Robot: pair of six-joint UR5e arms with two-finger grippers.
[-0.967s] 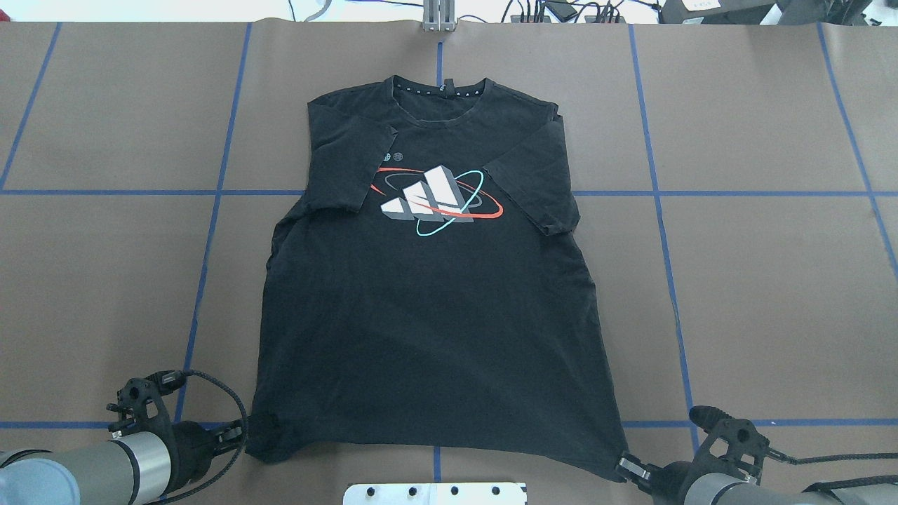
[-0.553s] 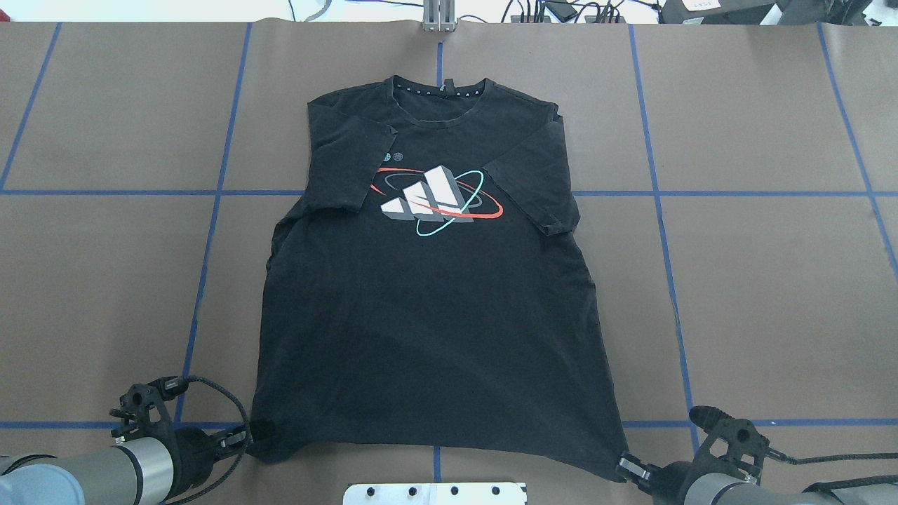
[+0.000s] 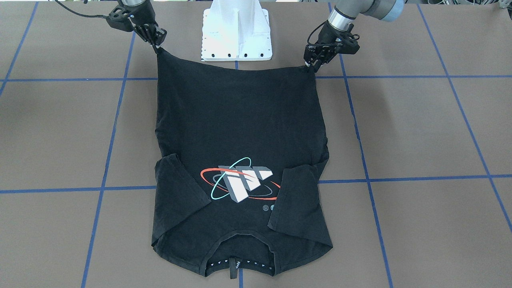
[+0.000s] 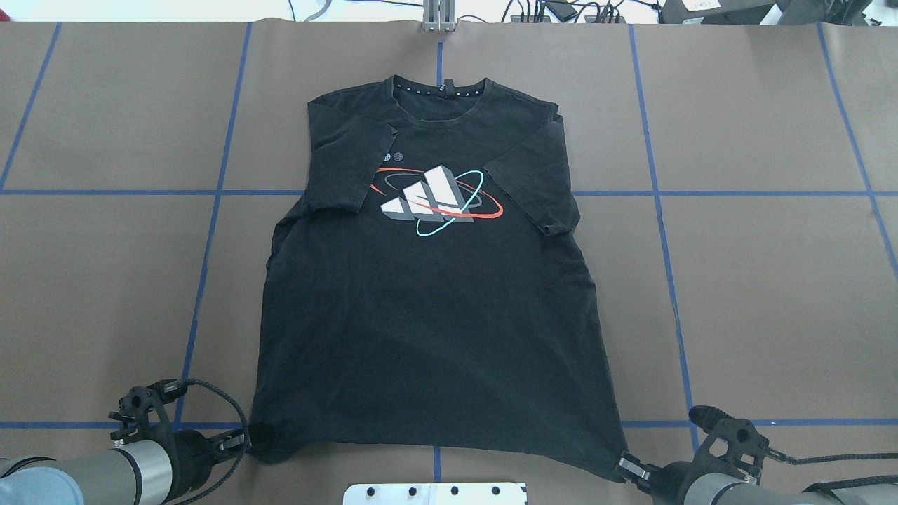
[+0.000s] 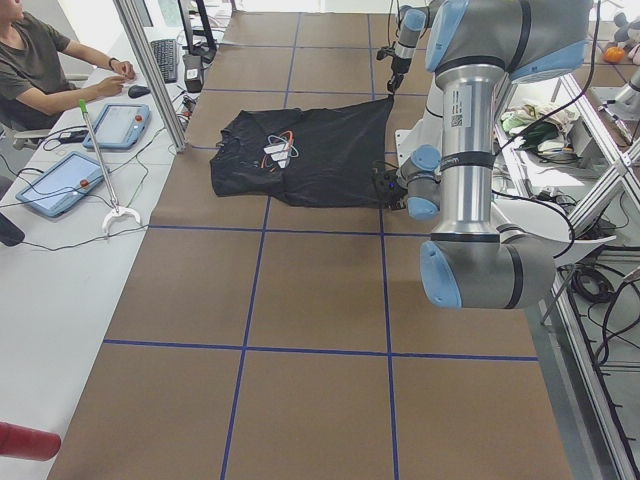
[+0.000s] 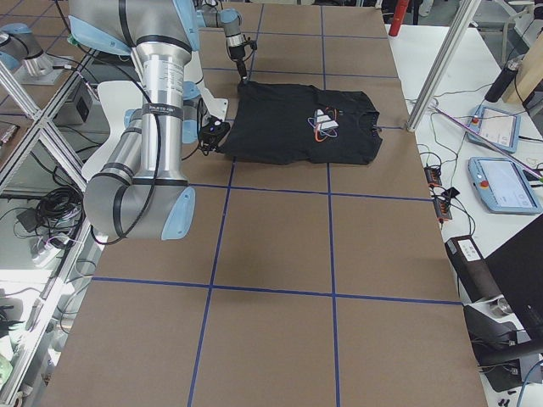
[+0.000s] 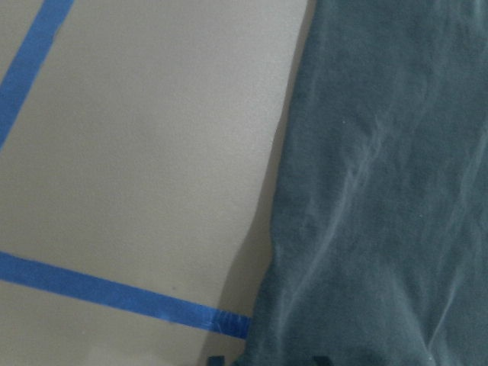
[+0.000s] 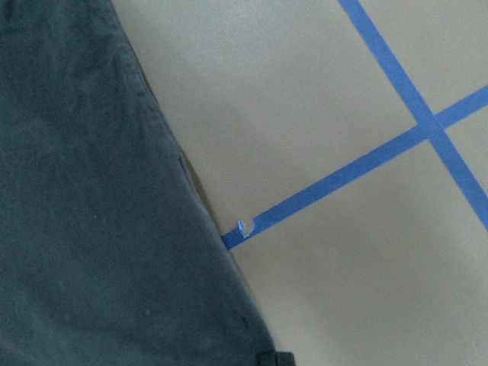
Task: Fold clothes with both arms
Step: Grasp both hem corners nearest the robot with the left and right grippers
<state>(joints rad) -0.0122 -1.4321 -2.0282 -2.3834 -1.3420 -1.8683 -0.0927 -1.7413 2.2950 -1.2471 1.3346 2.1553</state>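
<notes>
Black T-shirt (image 4: 435,294); seated operator (image 5: 35,60) only in exterior left.

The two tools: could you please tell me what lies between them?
In the front-facing view, the T-shirt's bottom hem runs from left tool to right tool; the white pedestal base stands just behind it.

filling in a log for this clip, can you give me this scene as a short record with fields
garment: black T-shirt, flat, print side up
sleeves: both folded inward over the front
left claw: closing on one hem corner
right claw: shut on the other hem corner
surface: brown table, blue tape grid
</notes>
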